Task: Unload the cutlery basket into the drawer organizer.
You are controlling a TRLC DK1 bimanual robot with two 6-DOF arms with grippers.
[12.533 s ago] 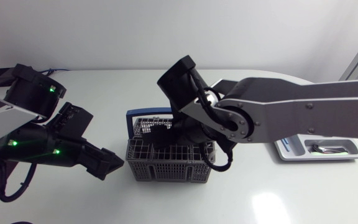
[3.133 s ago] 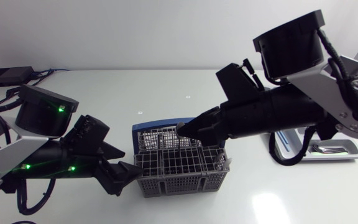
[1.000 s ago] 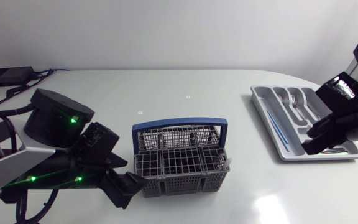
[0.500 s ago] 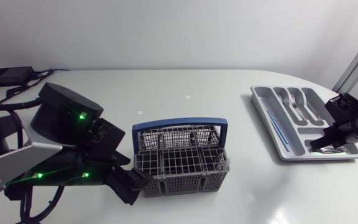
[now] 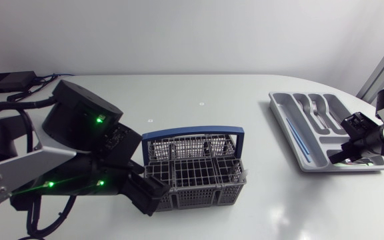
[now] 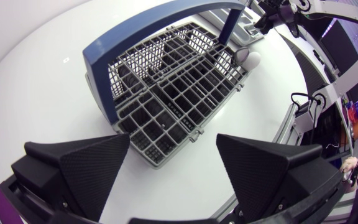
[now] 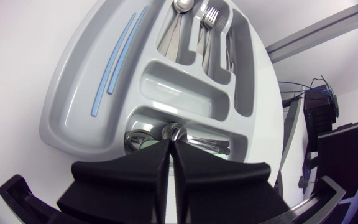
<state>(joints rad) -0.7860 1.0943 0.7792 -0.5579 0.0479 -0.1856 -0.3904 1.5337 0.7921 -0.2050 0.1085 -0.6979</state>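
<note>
Left hand [image 6: 173,146] spread beside one basket [image 6: 166,93]; right hand [image 7: 169,149] over one organizer [image 7: 73,106].

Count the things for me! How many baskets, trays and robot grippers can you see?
Baskets: 1, the cutlery basket
Trays: 1, the drawer organizer
Grippers: 2, the left gripper and the right gripper
Total: 4

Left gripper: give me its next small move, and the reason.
Probably raise the left gripper and carry it over the basket toward the pale rounded piece at its far corner. The gripper is open and sits low at the near corner, and the other cells look mostly empty.
</note>
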